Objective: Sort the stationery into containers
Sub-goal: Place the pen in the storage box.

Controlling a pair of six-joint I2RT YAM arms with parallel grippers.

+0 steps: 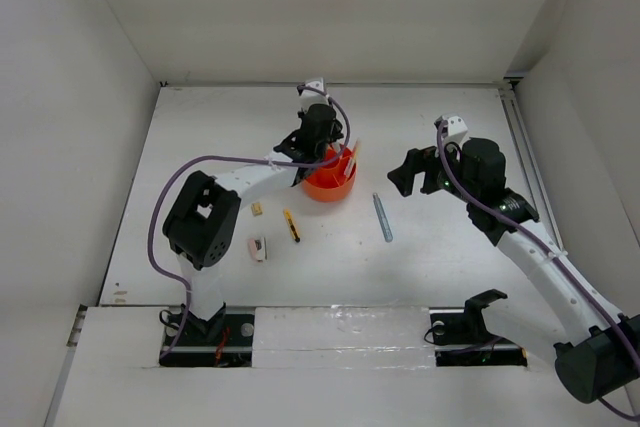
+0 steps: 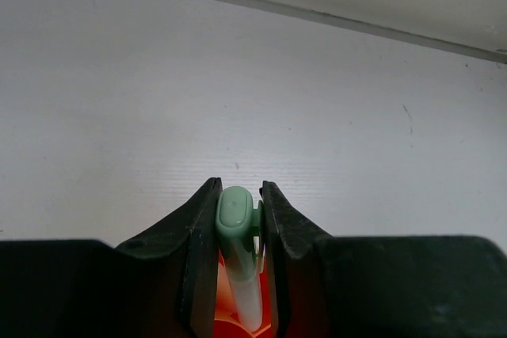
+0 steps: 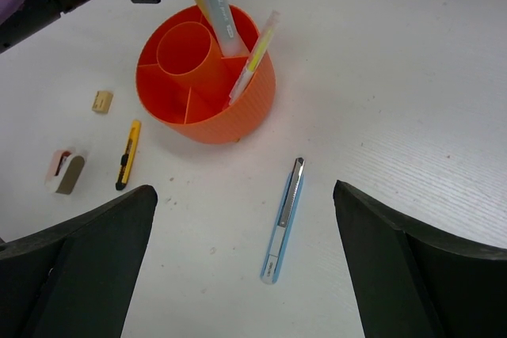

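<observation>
The round orange organizer tub (image 1: 330, 183) stands mid-table; it also shows in the right wrist view (image 3: 207, 104). My left gripper (image 2: 238, 203) is shut on a pale green marker (image 2: 237, 231), held upright with its lower end inside the tub (image 2: 225, 327). In the top view the left gripper (image 1: 322, 150) is right over the tub. A yellow highlighter (image 3: 255, 57) leans in an outer compartment. My right gripper (image 3: 244, 191) is open and empty above a grey-blue cutter (image 3: 283, 219) lying on the table right of the tub (image 1: 382, 217).
A yellow-black cutter (image 3: 127, 154), a small tan eraser (image 3: 101, 101) and a pink-white eraser (image 3: 63, 172) lie on the table left of the tub. White walls enclose the table at the back and both sides.
</observation>
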